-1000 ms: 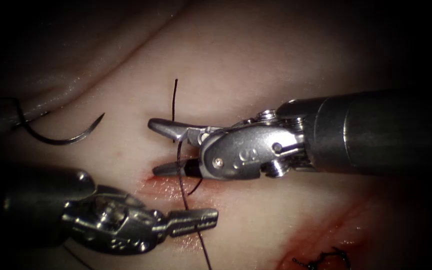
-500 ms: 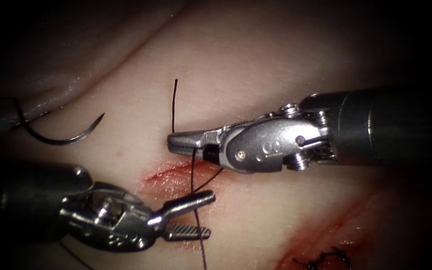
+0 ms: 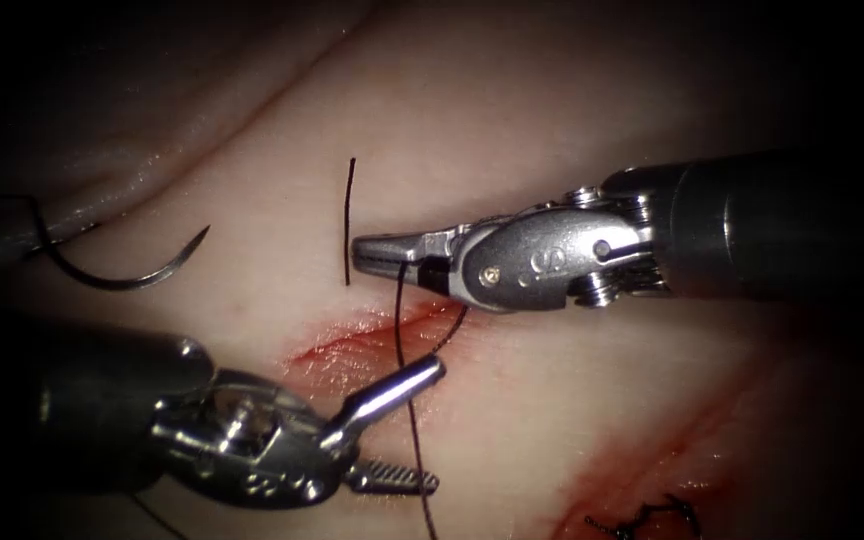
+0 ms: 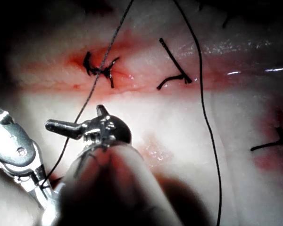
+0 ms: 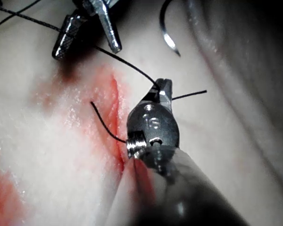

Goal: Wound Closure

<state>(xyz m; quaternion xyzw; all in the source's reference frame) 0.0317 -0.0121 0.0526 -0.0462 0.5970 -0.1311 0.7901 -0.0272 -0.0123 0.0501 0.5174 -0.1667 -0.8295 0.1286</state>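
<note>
My right tool (image 3: 372,252) reaches in from the right above the cut (image 3: 352,342), its jaws shut on the dark thread (image 3: 410,420), which hangs down from them across the cut. Up close, the right tool (image 5: 162,87) clamps the thread near the jaw base. A straight piece of thread (image 3: 349,220) lies just past the jaw tip, apart from the hanging strand. My left tool (image 3: 439,424) stands open below the cut with the strand passing between its jaws, held by neither; the left tool (image 4: 75,117) grips nothing. The curved needle (image 3: 117,272) lies free on the tissue, far left.
Red fluid (image 3: 642,460) stains the tissue along the cut and toward the lower right, where a tied knot (image 3: 642,520) sits. Tied stitches with short cut ends (image 4: 100,69) show in the left wrist view. A tissue fold (image 3: 152,170) rises behind the needle.
My right jaws shut on the thread and drew to the right with the lower strand; the upper piece stayed put. My left jaws opened and let go of the thread.
</note>
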